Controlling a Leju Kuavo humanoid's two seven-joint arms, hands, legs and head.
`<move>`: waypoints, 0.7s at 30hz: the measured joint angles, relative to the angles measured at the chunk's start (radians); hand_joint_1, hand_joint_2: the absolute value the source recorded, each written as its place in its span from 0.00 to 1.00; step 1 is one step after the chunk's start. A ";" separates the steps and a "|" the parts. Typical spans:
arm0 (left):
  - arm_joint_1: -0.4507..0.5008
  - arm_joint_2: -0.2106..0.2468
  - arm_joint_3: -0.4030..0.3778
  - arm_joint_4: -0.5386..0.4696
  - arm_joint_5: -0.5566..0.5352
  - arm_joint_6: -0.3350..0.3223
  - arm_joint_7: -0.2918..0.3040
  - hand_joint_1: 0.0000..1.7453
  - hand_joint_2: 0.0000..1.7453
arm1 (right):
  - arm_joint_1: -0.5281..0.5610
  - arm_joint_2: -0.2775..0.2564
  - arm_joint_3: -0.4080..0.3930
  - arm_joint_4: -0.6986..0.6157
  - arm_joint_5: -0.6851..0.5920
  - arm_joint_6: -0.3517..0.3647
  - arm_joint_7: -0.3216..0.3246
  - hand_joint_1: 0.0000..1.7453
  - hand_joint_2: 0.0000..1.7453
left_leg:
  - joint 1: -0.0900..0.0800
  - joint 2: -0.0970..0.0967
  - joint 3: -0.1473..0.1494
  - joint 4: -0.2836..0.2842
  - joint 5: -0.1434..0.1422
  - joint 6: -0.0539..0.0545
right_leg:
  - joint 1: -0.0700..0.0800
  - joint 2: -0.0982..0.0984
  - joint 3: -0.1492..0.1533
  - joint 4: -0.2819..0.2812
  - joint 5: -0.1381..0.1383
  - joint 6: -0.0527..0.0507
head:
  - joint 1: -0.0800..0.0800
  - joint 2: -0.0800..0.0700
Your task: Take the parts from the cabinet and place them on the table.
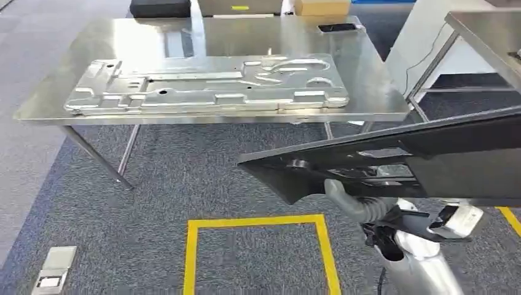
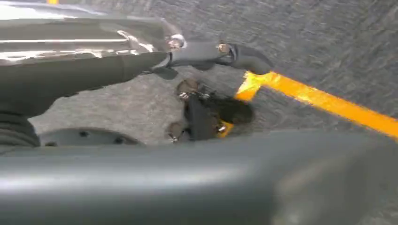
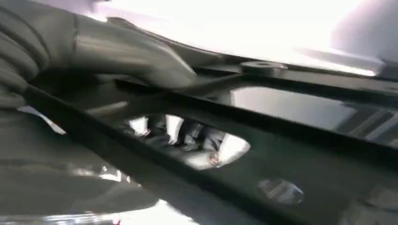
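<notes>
The right hand (image 1: 347, 196) grips a long black panel part (image 1: 393, 160) from below, the grey thumb pressed against its underside. In the right wrist view the thumb (image 3: 126, 56) lies along a rib of the black panel part (image 3: 281, 159), and the darker fingers (image 3: 187, 136) show through an opening in it. The part extends forward and to the left of this hand, tilted, its pointed end over the grey carpet (image 1: 184, 184) short of the steel table (image 1: 368, 74).

A stamped silver panel (image 1: 206, 86) lies flat on the table, beyond and to the left of the right hand. A phone (image 1: 336, 27) rests at the table's far edge.

The left hand (image 2: 206, 112) appears blurred above the carpet and a yellow floor line (image 2: 328, 101); whether it holds anything cannot be determined.
</notes>
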 joint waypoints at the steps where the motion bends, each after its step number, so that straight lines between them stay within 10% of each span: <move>1: 0.001 0.000 0.000 0.000 0.000 0.000 0.000 0.00 1.00 | 0.001 0.000 0.000 0.001 0.001 0.000 0.000 1.00 1.00 | -0.001 0.000 0.008 0.000 0.000 -0.002 | 0.000 0.000 0.004 -0.001 -0.005 -0.007 | -0.001 0.000; 4: -0.004 0.000 0.000 0.000 0.000 0.000 -0.002 0.00 1.00 | -0.009 0.003 0.000 -0.001 0.002 0.000 0.000 1.00 1.00 | 0.003 0.000 -0.017 0.063 -0.019 -0.019 | -0.010 -0.002 0.031 -0.010 -0.014 -0.022 | -0.004 0.000; 7: -0.005 0.000 0.000 0.000 0.000 0.000 -0.002 0.00 1.00 | -0.011 0.006 0.001 0.000 0.004 -0.001 0.000 1.00 1.00 | 0.009 0.000 -0.150 0.267 -0.094 -0.032 | -0.009 -0.002 0.046 -0.010 -0.033 -0.027 | -0.003 0.000; 9: 0.002 0.000 0.000 0.000 0.000 0.001 -0.002 0.00 1.00 | -0.010 0.011 0.002 0.002 0.008 -0.002 0.000 1.00 1.00 | 0.008 0.000 -0.189 0.286 -0.063 -0.031 | -0.008 0.001 0.067 -0.010 -0.047 -0.027 | -0.003 0.000; 12: 0.002 0.001 0.000 0.000 -0.002 0.002 -0.002 0.00 1.00 | -0.013 0.019 0.006 0.003 0.013 -0.005 0.000 1.00 1.00 | -0.003 0.000 -0.135 0.075 0.108 -0.006 | -0.003 0.001 0.109 -0.011 -0.076 -0.025 | -0.003 0.000; 15: 0.004 0.003 0.000 0.000 -0.003 0.002 -0.002 0.00 1.00 | -0.014 0.022 0.009 0.005 0.018 -0.008 0.002 1.00 1.00 | -0.024 -0.001 -0.122 0.042 0.081 0.029 | -0.012 0.002 0.111 -0.020 -0.087 -0.008 | -0.004 0.000; 19: 0.003 0.006 0.000 0.000 -0.003 0.008 -0.004 0.00 1.00 | -0.011 0.023 0.012 0.003 0.018 -0.011 0.000 1.00 1.00 | -0.008 -0.002 -0.064 -0.005 0.068 0.037 | -0.008 0.002 0.122 0.022 -0.090 0.012 | -0.003 0.000; 21: 0.002 0.006 0.000 0.000 -0.003 0.008 -0.003 0.00 1.00 | -0.015 0.023 0.014 0.003 0.018 -0.011 0.000 1.00 1.00 | -0.006 -0.002 -0.054 -0.006 0.057 0.040 | -0.009 0.002 0.045 0.138 -0.141 0.018 | -0.002 0.000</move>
